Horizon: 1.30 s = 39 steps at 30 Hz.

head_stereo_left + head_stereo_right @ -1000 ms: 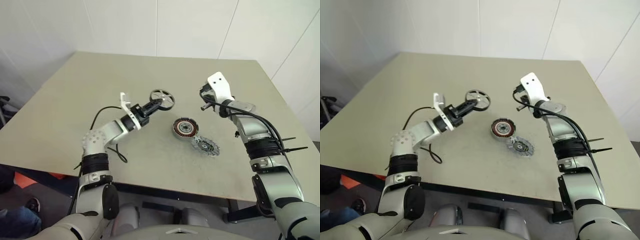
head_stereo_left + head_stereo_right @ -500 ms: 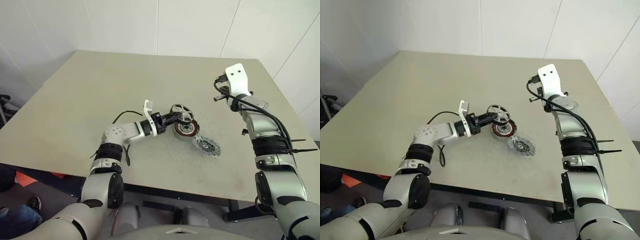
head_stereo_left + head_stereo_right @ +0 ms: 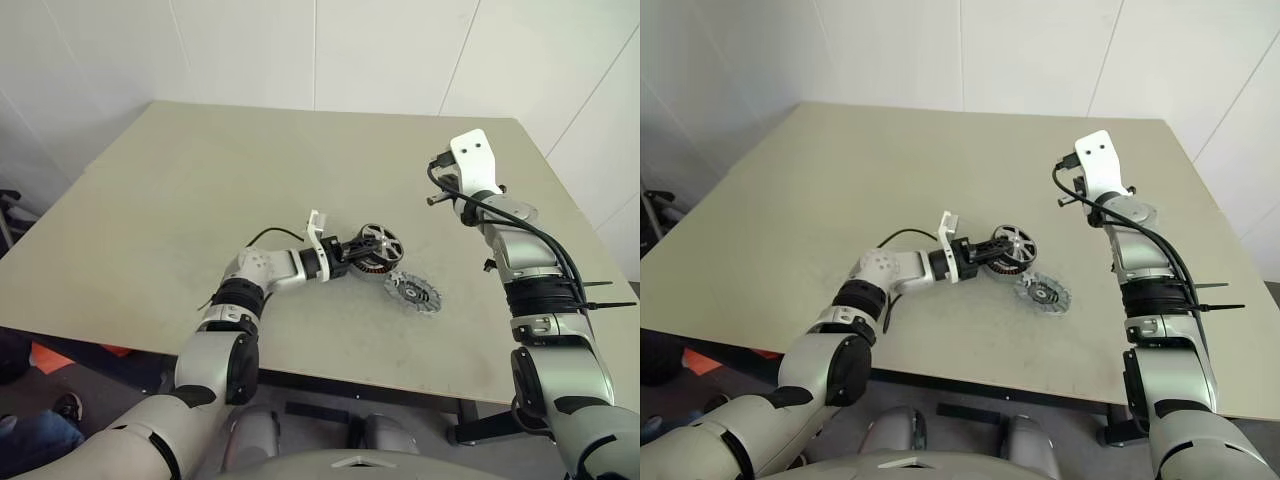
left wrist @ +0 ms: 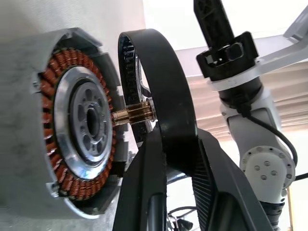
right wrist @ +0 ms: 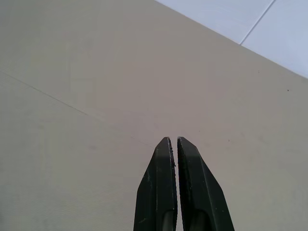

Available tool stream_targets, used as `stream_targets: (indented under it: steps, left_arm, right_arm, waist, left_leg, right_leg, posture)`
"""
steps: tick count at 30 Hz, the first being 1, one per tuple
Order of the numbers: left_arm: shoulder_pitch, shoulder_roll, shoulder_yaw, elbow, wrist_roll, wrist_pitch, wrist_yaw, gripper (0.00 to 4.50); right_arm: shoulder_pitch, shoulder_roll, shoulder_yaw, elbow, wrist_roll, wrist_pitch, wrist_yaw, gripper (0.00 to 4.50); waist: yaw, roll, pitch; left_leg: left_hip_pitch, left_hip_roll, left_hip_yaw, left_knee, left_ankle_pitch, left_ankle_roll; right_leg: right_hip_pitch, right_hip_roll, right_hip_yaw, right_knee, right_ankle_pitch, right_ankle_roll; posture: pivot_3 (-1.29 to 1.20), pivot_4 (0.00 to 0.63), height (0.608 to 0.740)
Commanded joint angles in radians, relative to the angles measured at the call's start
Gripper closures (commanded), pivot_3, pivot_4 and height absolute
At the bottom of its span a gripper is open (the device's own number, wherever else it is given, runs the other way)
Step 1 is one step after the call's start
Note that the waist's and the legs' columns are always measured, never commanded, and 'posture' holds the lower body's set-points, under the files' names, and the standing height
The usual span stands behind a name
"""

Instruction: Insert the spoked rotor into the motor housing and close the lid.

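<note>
White wall panels behind, pale beige table [image 3: 200,180] in front, carrying the parts near its middle.

Left gripper [image 3: 362,246] reaching low over the table, pinching the spoked rotor [image 3: 381,243] by its rim between two black fingers [image 4: 144,192]. Rotor held on edge, its dark ribbed rim and spokes facing the head cameras, directly beyond the fingertips. From the left wrist camera: a short brass-coloured shaft [image 4: 134,115] sticking out of the rotor's hub toward the pale centre of the motor housing [image 4: 72,125], just short of the central bore, rotor and housing face to face and very near; cannot tell whether the shaft tip touches. Housing lying on the table right against the far side of the held rotor, ring of copper-brown windings visible around the pale hub.

Another round grey part with a ribbed rim [image 3: 412,292] flat on the table, just beside the left gripper's tip, on the side toward the robot's right, its edge touching the housing.

Right gripper [image 5: 174,144] raised above bare table, well apart from the parts, on the robot's right; fingers pressed together, holding nothing. White wrist block [image 3: 474,160] and black cable [image 3: 520,232] visible on that arm.
</note>
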Motion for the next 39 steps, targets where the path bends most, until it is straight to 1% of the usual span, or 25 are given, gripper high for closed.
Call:
stream_targets:
  steps: [1,8,10,11,15,19,26,28,30,33,36,39]
  left_arm:
    - [-0.029,0.005,0.013,0.012,0.020,-0.025,-0.019,4.14]
    - [-0.028,0.006,0.021,0.022,0.048,-0.036,-0.027,4.14]
    - [-0.028,0.006,0.020,0.020,0.054,-0.036,-0.031,3.42]
    - [-0.027,0.007,0.022,0.020,0.055,-0.032,-0.033,3.21]
    - [-0.026,0.019,0.038,0.012,0.048,-0.022,-0.034,3.21]
    - [-0.009,0.042,0.050,-0.050,0.031,0.007,-0.032,3.21]
    - [0.077,0.113,0.116,-0.252,-0.031,0.093,0.012,3.21]
    - [0.111,0.142,0.136,-0.323,-0.047,0.110,0.029,3.21]
    - [0.146,0.171,0.161,-0.390,-0.062,0.116,0.048,3.21]
    - [0.189,0.188,0.169,-0.468,-0.069,0.103,0.073,3.21]
    - [0.245,0.213,0.120,-0.557,-0.008,0.032,0.081,3.21]
    - [0.288,0.225,0.097,-0.621,0.021,-0.029,0.094,3.21]
  right_arm:
    - [-0.020,-0.010,-0.018,-0.047,0.000,-0.010,-0.001,4.31]
    - [-0.028,-0.004,-0.008,-0.034,-0.002,-0.018,0.004,4.31]
    - [-0.033,-0.001,-0.006,-0.030,-0.002,-0.020,0.005,4.31]
    - [-0.034,0.000,-0.005,-0.030,-0.003,-0.020,0.006,4.31]
    - [-0.034,0.004,-0.001,-0.031,-0.004,-0.021,0.008,4.31]
    - [-0.031,0.005,0.000,-0.034,-0.005,-0.020,0.014,4.31]
    - [-0.018,-0.002,0.021,-0.057,-0.008,-0.021,0.063,4.31]
    - [-0.005,-0.004,0.035,-0.096,0.010,-0.022,0.112,4.31]
    - [0.021,-0.002,0.055,-0.179,0.054,-0.029,0.201,4.31]
    - [0.078,-0.005,0.078,-0.306,0.123,-0.019,0.330,4.31]
    - [0.143,-0.033,0.103,-0.393,0.152,0.002,0.417,4.31]
    - [0.178,-0.042,0.116,-0.390,0.151,0.003,0.442,4.31]
  waist:
    - [0.000,0.000,0.000]
    - [0.000,0.000,0.000]
    - [0.000,0.000,0.000]
    - [0.000,0.000,0.000]
    - [0.000,0.000,0.000]
    - [-0.001,0.000,0.000]
    - [-0.006,0.000,0.000]
    - [-0.004,0.000,0.000]
    - [-0.003,0.000,0.000]
    - [-0.004,0.000,0.000]
    - [0.000,0.000,0.000]
    - [0.003,0.000,0.000]
  left_leg:
    - [0.000,0.000,0.000,0.000,0.000,0.000]
    - [0.002,0.000,0.000,0.000,-0.001,0.002]
    - [0.002,0.000,0.000,0.000,-0.001,0.002]
    - [0.002,0.000,0.000,0.000,-0.001,0.002]
    - [0.002,0.000,0.000,0.000,-0.001,0.002]
    - [0.002,0.000,0.000,0.000,-0.001,0.003]
    - [0.002,0.001,0.000,0.000,-0.001,0.003]
    - [0.002,0.001,0.000,0.000,-0.002,0.002]
    - [0.002,0.000,0.000,0.000,-0.002,0.003]
    - [0.002,0.002,0.000,0.000,-0.002,0.003]
    - [0.002,0.003,0.000,0.000,-0.002,0.003]
    - [0.004,0.003,0.000,0.000,-0.004,0.000]
  right_leg:
    - [0.000,0.000,0.000,0.000,0.000,0.000]
    - [0.002,0.000,0.000,0.000,0.000,0.000]
    - [0.003,-0.001,0.000,0.000,0.000,0.000]
    - [0.003,-0.001,0.000,0.000,0.000,0.000]
    - [0.003,-0.001,0.000,0.000,0.000,0.000]
    - [0.002,-0.001,0.000,0.000,0.000,0.000]
    - [0.002,0.000,-0.001,0.000,0.000,0.000]
    - [0.002,0.000,-0.001,0.000,0.000,0.000]
    - [0.003,-0.001,-0.001,0.000,0.000,0.000]
    - [0.002,0.000,-0.001,0.000,0.000,-0.001]
    - [0.003,0.000,-0.001,-0.001,0.000,-0.001]
    - [0.005,0.000,-0.001,-0.001,0.000,0.000]
  posture:
    - [0.00,0.000,0.740]
    - [0.00,0.000,0.740]
    - [0.00,0.000,0.740]
    - [0.00,0.000,0.740]
    - [0.00,0.000,0.740]
    - [0.00,0.000,0.740]
    - [0.00,0.000,0.740]
    - [0.00,0.000,0.740]
    - [0.00,0.000,0.740]
    - [0.00,0.000,0.740]
    - [0.00,0.000,0.740]
    - [0.00,0.000,0.740]
